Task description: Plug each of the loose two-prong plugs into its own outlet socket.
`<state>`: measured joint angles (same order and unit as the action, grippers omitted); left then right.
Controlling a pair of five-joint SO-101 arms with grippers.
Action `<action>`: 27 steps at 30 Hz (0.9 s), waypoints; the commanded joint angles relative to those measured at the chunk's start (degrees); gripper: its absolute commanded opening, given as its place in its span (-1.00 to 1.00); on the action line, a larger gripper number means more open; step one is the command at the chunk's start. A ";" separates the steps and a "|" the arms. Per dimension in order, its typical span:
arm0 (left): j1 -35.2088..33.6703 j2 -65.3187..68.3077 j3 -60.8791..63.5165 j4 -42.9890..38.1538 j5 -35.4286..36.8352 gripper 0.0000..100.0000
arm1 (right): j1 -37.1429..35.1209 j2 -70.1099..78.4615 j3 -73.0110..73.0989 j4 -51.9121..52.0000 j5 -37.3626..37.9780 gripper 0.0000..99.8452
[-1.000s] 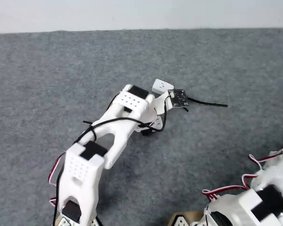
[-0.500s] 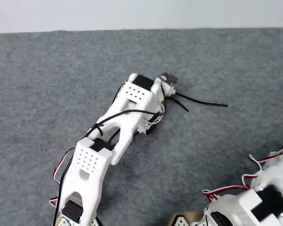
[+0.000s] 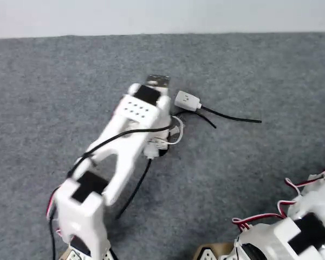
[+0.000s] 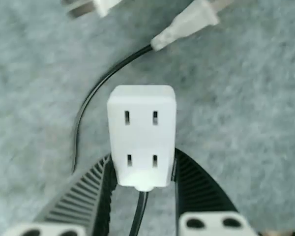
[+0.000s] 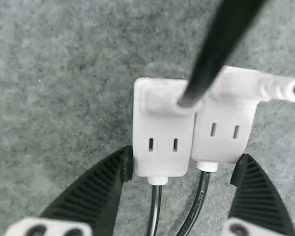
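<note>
A white outlet block (image 4: 141, 135) with two pairs of slots sits between my left gripper's (image 4: 141, 164) black fingers (image 4: 96, 189), which press on both its sides. Its black cord runs back under the gripper. Beyond it lie a white plug (image 4: 189, 22) on a black cord and another plug (image 4: 88, 6) with bare prongs. In the high view my left arm (image 3: 135, 111) stretches over mid-table beside a white outlet block (image 3: 187, 101). My right gripper (image 5: 184, 164) stands open around two white outlet blocks (image 5: 162, 132) side by side, the second block (image 5: 223, 128) carrying a white plug (image 5: 265, 86).
Grey carpet (image 3: 271, 70) covers the table. One black cord (image 3: 233, 117) runs right from the white outlet block and another black cord (image 3: 132, 192) trails under the left arm. The right arm's base (image 3: 292, 233) sits at the near right corner. A thick black cord (image 5: 221, 44) crosses the right wrist view.
The left arm has swung left, uncovering the white outlet block and its cord. A black cord now trails beneath the arm. The right arm has not moved.
</note>
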<state>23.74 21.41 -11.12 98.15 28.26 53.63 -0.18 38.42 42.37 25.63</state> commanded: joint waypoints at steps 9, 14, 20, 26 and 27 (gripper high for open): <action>-10.64 -16.18 30.11 -15.56 -7.38 -0.98 | -2.51 -1.10 0.09 -0.04 1.85 -0.41; -10.73 -16.53 44.62 -33.49 -7.30 -0.97 | -4.97 -1.19 -0.70 5.05 2.02 -0.41; -13.63 -21.19 48.75 -33.93 -8.09 -0.97 | -5.32 -1.89 -2.81 9.01 2.02 -0.41; -10.02 -33.67 56.48 -36.04 -10.99 -0.89 | -6.90 -8.13 -2.81 12.70 1.58 -0.41; -9.58 -36.13 57.63 -36.22 -10.90 -0.84 | -7.52 -9.36 -2.81 13.85 1.58 -0.41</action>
<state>11.52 -5.14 43.03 63.60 18.33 47.82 -4.22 38.24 53.71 26.95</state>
